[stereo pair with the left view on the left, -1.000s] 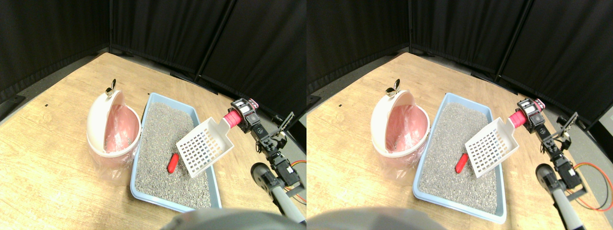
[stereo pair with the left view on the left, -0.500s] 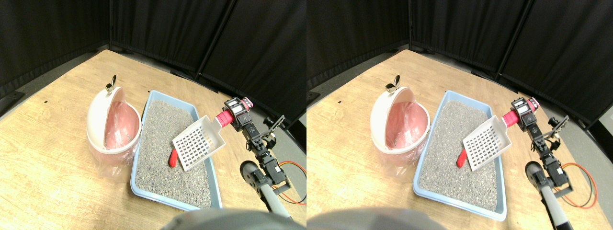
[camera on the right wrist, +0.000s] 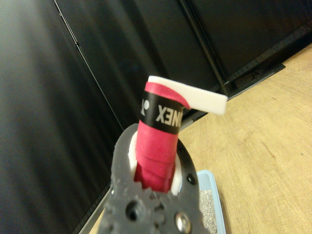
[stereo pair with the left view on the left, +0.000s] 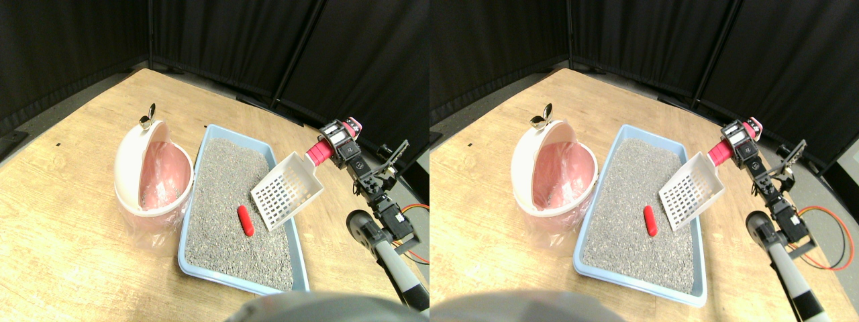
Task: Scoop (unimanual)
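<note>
Stereo pair view: the right tool reaches in from 4 o'clock and is closed on the red-wrapped handle of a white slotted scoop. The scoop is tilted, with its grid face toward the camera and its lower edge above the grey litter at the right side of a light blue tray. A small red cylinder lies on the litter near the tray centre, just beside the scoop's lower corner, at 8 o'clock from it; contact between the two cannot be confirmed. A white bin with a pink liner and a tilted swing lid stands against the tray's left wall, at 9 o'clock from the cylinder. Tray and bin rest on a wooden tabletop bounded by black curtains.

Wrist view: the red-wrapped handle passes through the dark jaw frame, which clamps it on both sides. A black band encircles the handle near its end, and a white end piece projects beyond it. A corner of the blue tray with litter shows beside the jaw frame.
</note>
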Available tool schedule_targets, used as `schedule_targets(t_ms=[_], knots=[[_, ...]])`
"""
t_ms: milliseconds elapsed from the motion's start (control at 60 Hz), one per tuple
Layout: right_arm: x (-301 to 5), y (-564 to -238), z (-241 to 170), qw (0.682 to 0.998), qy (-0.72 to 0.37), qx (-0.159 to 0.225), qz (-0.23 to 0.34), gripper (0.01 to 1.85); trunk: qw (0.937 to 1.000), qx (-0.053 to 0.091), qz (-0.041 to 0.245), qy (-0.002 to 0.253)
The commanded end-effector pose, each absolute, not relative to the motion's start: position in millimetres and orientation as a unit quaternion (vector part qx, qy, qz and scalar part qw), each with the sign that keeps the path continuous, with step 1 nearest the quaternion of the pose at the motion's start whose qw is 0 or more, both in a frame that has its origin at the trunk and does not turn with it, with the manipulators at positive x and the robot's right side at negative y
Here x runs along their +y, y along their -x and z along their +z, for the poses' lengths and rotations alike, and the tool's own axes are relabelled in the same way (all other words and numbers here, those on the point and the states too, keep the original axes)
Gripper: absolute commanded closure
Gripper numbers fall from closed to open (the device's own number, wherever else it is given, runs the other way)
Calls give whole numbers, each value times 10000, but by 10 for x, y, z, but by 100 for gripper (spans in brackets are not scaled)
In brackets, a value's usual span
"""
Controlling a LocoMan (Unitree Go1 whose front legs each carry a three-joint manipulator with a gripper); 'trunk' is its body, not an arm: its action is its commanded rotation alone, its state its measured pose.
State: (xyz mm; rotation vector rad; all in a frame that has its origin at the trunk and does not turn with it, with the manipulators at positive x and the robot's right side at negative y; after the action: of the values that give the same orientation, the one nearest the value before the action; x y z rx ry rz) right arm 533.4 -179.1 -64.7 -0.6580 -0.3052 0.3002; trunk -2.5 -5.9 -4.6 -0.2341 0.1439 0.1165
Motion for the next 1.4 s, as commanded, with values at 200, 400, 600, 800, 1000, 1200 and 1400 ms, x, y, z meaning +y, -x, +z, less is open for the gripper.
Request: schedule_targets(t_ms=[200, 400, 600, 800, 1000, 1200, 1400], knots=[[-1739, -5287, -663, 9274, 3011, -1646, 1490, 181, 9869, 807, 612, 1259], [-1759, -5284, -767, 9251, 3167, -1377, 1577, 181, 9866, 852, 609, 1248], [-1737, -5273, -779, 9157, 3322, -1334, 1828, 181, 9865, 872, 587, 1259], [-1639, -5236, -855, 9091, 3322, -1237, 2186, 181, 9858, 929, 575, 1274], [-1556, -5228, -993, 9130, 3198, -991, 2330, 181, 9847, 992, 614, 1296], [-1424, -5124, -1326, 9189, 2941, -660, 2546, 181, 9832, 1048, 661, 1339], [-1248, -4953, -1656, 9291, 2536, -151, 2689, 181, 9823, 1070, 683, 1380]])
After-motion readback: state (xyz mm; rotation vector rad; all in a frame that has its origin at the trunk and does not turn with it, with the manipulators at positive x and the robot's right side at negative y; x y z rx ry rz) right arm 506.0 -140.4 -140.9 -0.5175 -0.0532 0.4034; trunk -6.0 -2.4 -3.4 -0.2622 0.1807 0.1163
